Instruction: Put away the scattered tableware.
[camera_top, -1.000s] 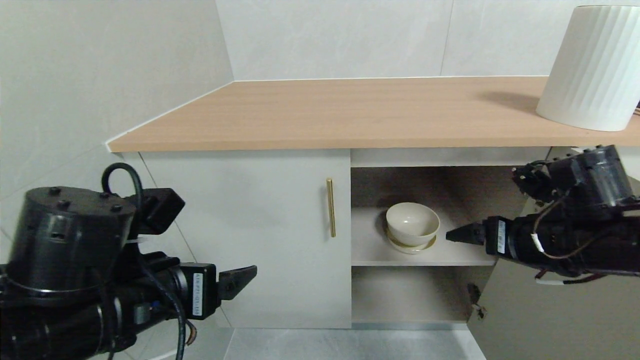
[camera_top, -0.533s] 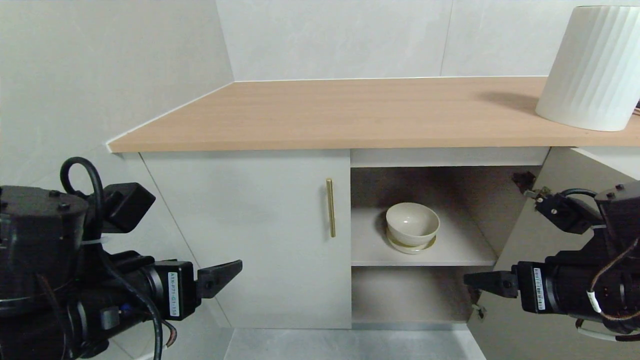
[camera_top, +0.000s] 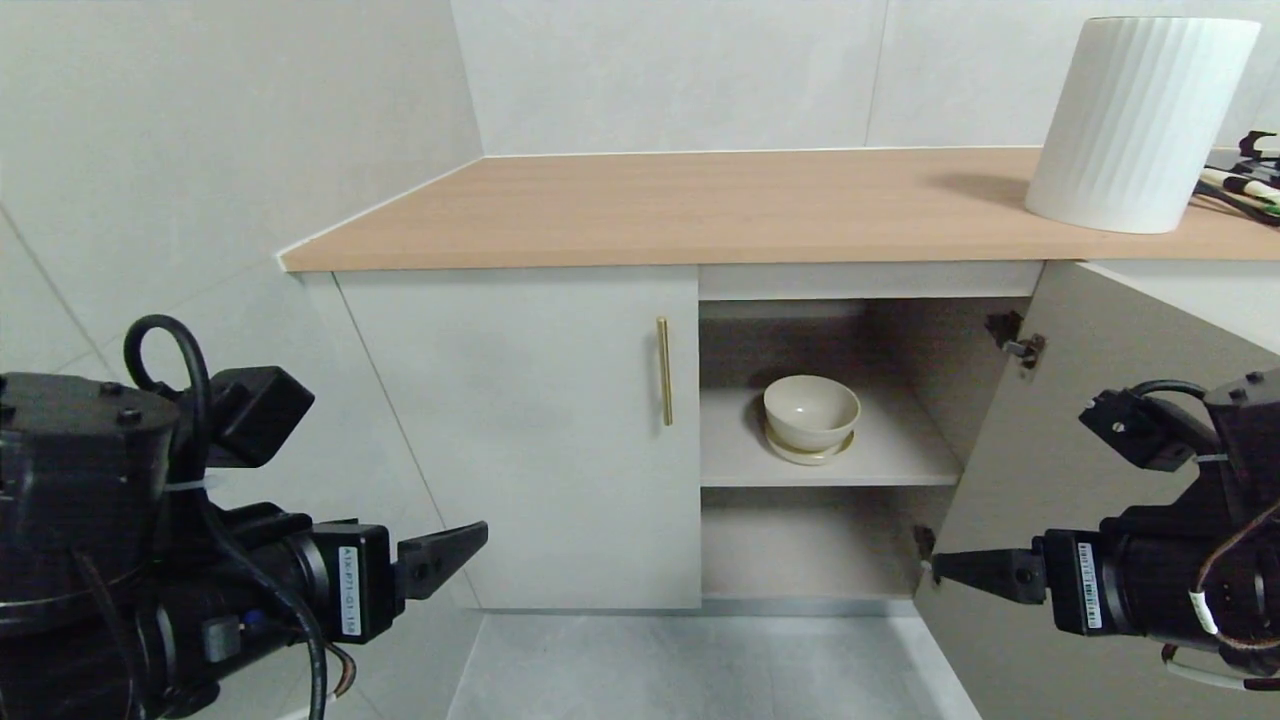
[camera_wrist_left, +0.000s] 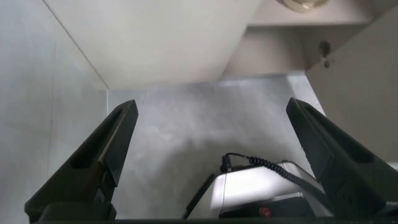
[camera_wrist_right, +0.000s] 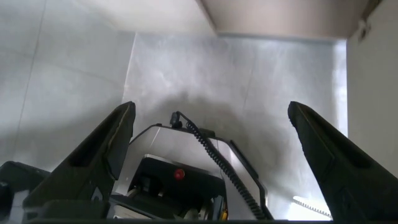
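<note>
Starting with the head view: finding a cream bowl (camera_top: 811, 412) upright on a saucer (camera_top: 810, 455), both on the upper shelf (camera_top: 900, 465) of the cupboard, past the open right door (camera_top: 1010, 430). Placing the bowl above and ahead of both pairs of jaws, with the left jaws low before the shut left door (camera_top: 560, 430) and the right jaws low by the open door's bottom corner, so nearer. Round, so no long axis to line up. Judging the tableware already stowed and the open door the likely next concern.

Turning to the left wrist view: finding the left jaws spread wide over grey floor (camera_wrist_left: 205, 118), gripping nothing, with a sliver of the saucer at the shelf's edge.

Turning to the right wrist view: finding the right jaws likewise spread and bare.
</note>
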